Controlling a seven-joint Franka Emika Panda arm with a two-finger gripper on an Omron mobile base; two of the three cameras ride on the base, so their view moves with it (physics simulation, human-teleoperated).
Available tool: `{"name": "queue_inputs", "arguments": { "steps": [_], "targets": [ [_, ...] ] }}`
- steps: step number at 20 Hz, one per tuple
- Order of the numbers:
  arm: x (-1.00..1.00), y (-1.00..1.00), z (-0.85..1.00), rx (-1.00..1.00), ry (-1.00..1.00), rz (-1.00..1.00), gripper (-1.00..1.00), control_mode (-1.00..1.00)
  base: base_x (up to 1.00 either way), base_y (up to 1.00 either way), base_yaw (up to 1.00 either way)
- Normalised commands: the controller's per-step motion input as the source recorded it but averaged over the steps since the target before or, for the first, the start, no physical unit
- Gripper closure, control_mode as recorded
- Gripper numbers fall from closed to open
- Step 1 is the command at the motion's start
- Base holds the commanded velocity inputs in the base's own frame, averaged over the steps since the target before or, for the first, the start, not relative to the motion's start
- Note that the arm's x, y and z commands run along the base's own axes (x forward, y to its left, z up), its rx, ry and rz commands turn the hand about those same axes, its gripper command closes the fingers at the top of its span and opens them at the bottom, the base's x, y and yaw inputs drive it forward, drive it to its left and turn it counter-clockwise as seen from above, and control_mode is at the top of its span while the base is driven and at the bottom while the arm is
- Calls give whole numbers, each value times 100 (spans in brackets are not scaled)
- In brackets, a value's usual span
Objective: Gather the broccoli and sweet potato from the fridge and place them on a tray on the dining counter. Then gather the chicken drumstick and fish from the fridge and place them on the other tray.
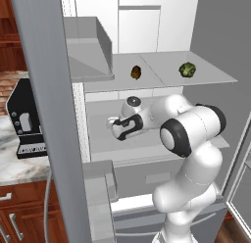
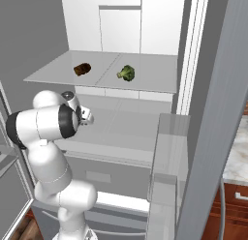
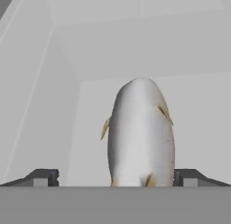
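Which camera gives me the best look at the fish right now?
The hand view: the fish stands large and centred, between the open gripper tips. In both base views the arm's wrist blocks that spot on the lower fridge shelf, so I can't make it out there.

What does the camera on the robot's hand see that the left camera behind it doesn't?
Hand view: a pale fish lying straight ahead, between the wide-open gripper fingertips, on a grey fridge shelf.

Left base view: the broccoli and sweet potato on the upper shelf, plus a coffee machine on the counter.

Both: the grey fridge interior.
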Motion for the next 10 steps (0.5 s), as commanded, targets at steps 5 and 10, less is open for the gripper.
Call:
{"name": "queue_inputs", "arguments": {
  "steps": [5,10],
  "targets": [
    [1,-29,0,0,1,0,-100,-100,0,0,0],
    [1,-12,-9,0,3,0,-100,-100,0,0,0]
  ]
}}
